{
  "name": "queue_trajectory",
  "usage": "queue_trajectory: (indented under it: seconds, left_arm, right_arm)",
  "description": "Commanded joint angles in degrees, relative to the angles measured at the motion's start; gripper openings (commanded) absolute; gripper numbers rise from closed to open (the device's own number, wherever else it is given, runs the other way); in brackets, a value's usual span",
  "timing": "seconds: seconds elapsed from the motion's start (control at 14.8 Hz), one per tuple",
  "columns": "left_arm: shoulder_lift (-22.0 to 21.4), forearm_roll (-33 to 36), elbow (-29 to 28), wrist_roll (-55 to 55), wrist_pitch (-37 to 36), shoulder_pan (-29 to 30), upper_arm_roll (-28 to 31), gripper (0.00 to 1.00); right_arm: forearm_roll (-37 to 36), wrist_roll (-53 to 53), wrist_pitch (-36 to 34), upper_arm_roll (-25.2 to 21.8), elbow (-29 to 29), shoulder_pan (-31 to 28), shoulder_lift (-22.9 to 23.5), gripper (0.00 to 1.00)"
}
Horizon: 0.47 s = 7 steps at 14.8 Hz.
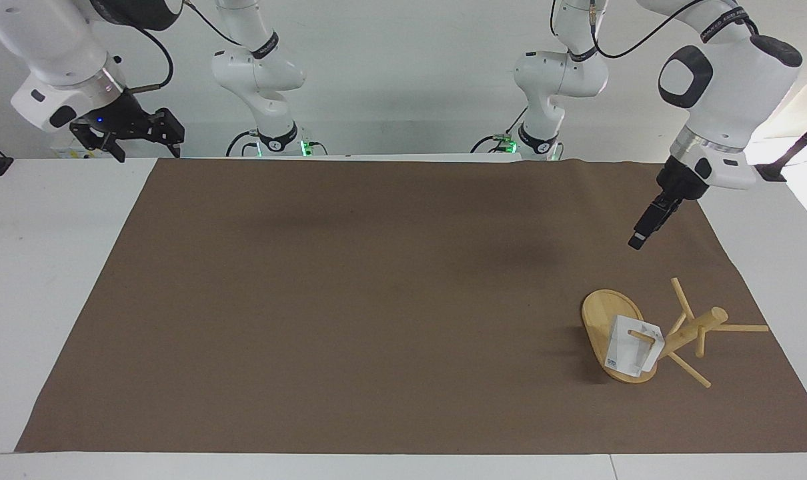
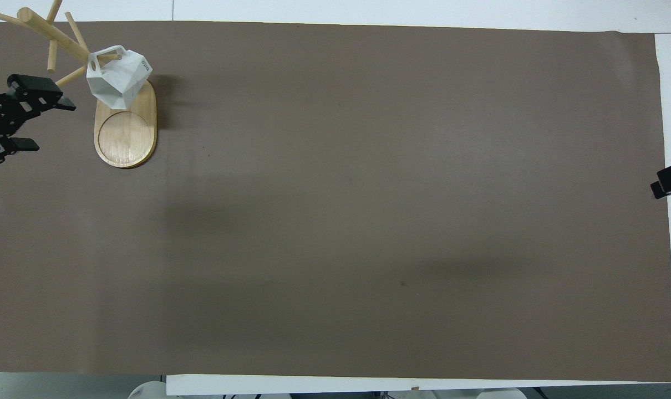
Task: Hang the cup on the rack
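Note:
The bamboo rack [image 1: 700,323] stands on its oval base [image 2: 126,136] on the brown mat, at the left arm's end of the table. The white faceted cup [image 1: 629,352] hangs by its handle on one of the rack's pegs, over the base; it also shows in the overhead view [image 2: 119,83]. My left gripper [image 1: 637,241] is open and empty in the air over the mat beside the rack, clear of the cup; both fingers show spread in the overhead view [image 2: 46,123]. My right gripper [image 1: 143,137] waits raised at the right arm's end of the table, open and empty.
The brown mat [image 1: 377,300] covers most of the white table. The rack's other pegs [image 1: 743,327] stick out bare on several sides. A black clamp [image 1: 773,172] sits at the table edge near the left arm.

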Motion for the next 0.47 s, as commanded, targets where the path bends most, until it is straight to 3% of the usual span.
queue_trajectory:
  seconds: [0.0,0.4]
  left_arm:
    - [-0.4,1.2,1.1,1.9,-4.9,1.7,1.2,1.00]
    - [-0.1,7.6,6.8,21.2,-14.6,1.9,1.1,1.00]
  right_arm:
    - [-0.6,1.0,0.3,0.1,-0.3,0.4,-0.6,0.99]
    - [3.5,1.6,2.0,-0.4,-0.5,-0.3,-0.6,0.99]
